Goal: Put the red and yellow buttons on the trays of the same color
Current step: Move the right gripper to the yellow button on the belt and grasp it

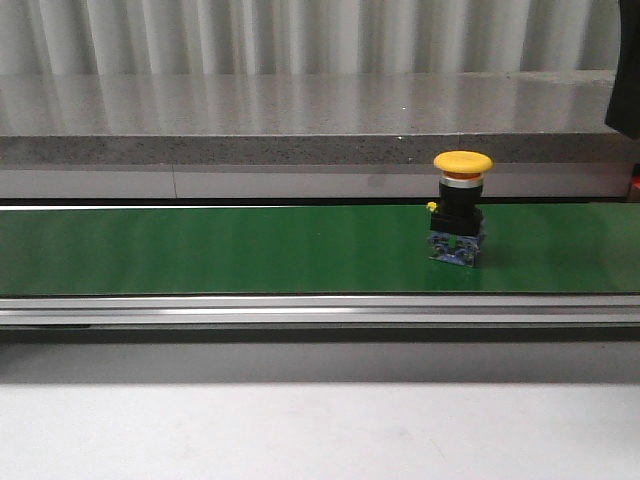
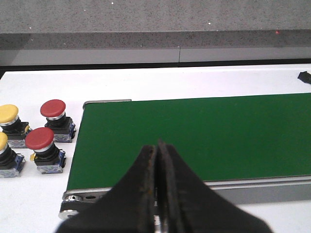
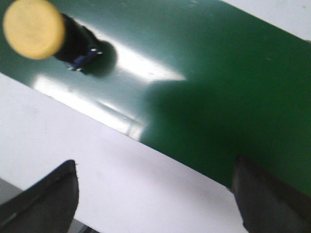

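Observation:
A yellow button with a black body stands upright on the green conveyor belt, right of the middle. The right wrist view shows the same yellow button from above, well away from my right gripper, which is open and empty over the belt's edge. My left gripper is shut on nothing, held high and pointing forward over the belt. Beside the belt's end, on the white table, stand two red buttons and two yellow buttons. No trays are in view.
A grey stone ledge runs behind the belt. The belt's metal rail lies along its near side, with white table in front. A small dark object lies on the table beyond the belt.

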`<state>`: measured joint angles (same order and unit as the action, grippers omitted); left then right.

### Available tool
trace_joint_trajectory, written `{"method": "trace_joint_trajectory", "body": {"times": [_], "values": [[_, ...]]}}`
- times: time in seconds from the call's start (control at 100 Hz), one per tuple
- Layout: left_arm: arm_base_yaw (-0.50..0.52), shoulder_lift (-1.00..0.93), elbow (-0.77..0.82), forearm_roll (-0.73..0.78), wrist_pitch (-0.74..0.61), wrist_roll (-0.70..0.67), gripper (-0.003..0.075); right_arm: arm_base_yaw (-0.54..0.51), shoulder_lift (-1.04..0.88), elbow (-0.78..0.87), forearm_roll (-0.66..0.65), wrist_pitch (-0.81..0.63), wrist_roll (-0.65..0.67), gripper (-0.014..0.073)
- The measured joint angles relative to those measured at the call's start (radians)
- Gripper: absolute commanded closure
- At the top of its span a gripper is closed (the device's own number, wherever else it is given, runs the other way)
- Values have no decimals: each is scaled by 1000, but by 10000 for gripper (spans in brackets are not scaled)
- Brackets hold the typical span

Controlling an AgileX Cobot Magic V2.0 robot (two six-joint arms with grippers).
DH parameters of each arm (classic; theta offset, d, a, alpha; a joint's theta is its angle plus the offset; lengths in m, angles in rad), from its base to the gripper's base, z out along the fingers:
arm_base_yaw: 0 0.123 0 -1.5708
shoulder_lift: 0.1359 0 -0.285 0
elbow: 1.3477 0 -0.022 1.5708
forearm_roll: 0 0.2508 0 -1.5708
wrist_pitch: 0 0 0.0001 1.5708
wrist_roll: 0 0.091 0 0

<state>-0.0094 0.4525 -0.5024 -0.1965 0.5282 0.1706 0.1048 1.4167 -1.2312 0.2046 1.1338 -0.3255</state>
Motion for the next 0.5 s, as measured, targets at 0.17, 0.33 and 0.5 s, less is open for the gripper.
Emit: {"method": "trace_joint_trajectory", "body": {"times": [0.17, 0.33, 0.5], "values": [[0, 0, 0, 0, 0, 0, 740, 8, 0, 0, 69, -18, -43, -42], [0, 0, 0, 0, 0, 0, 740, 8, 52, 0, 85, -32, -58, -42], [0, 0, 0, 0, 0, 0, 740, 8, 135, 0, 121, -57, -81, -42]]}}
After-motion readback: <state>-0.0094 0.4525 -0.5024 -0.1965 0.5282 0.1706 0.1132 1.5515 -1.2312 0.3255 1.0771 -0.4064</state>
